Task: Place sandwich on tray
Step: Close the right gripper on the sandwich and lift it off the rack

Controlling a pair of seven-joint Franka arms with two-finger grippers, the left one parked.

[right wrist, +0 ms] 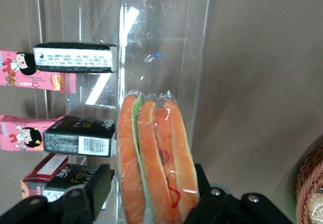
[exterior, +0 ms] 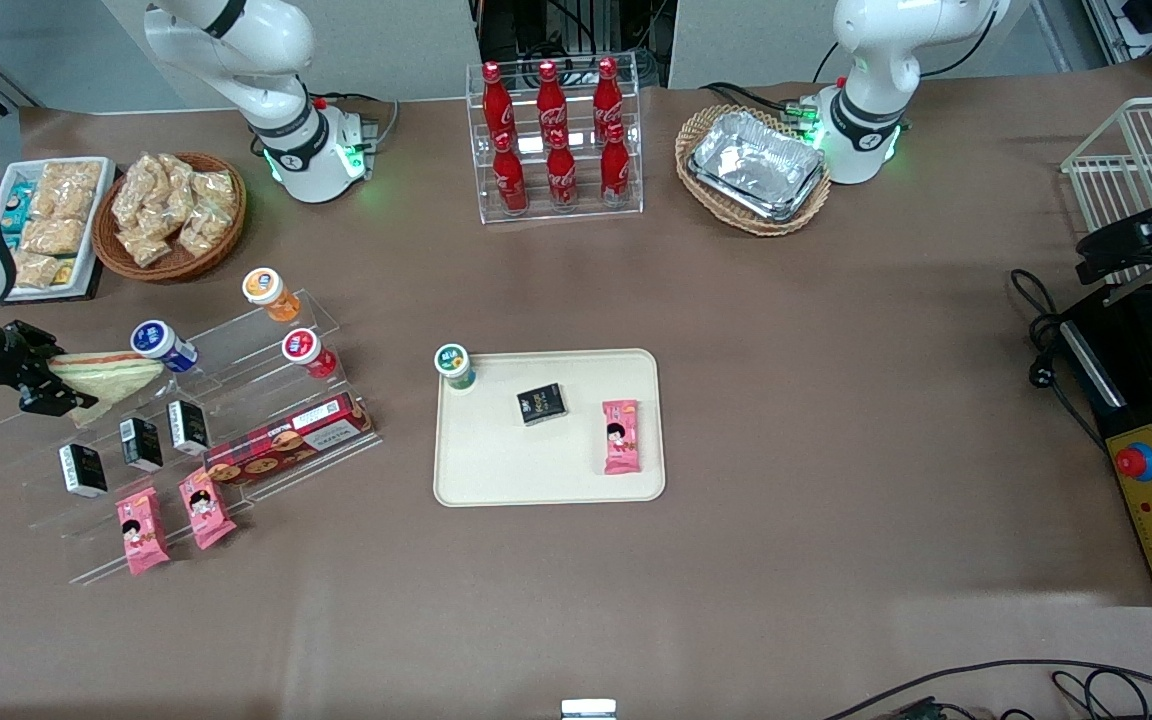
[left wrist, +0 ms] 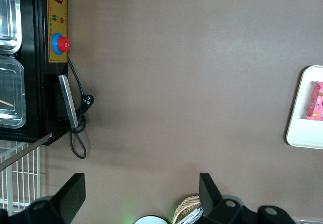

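Sandwich (right wrist: pixel 154 158) between jaws of gripper (exterior: pixel 54 385), its lower end hidden, far from tray (exterior: pixel 546 480).

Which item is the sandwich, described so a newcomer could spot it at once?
Find the clear stepped display rack toward the working arm's end of the table. At its upper end, the gripper is closing on the sandwich, a pale triangular wedge in clear wrap, unlike the round-capped bottles and black boxes beside it.

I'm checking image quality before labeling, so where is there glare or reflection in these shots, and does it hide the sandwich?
Right wrist view: bright streaks on the clear acrylic shelf and sheen on the wrap, yet the sandwich in the gripper reads clearly. Front view: even light, faint reflections on the acrylic, sandwich visible. Left wrist view: no glare, no sandwich.
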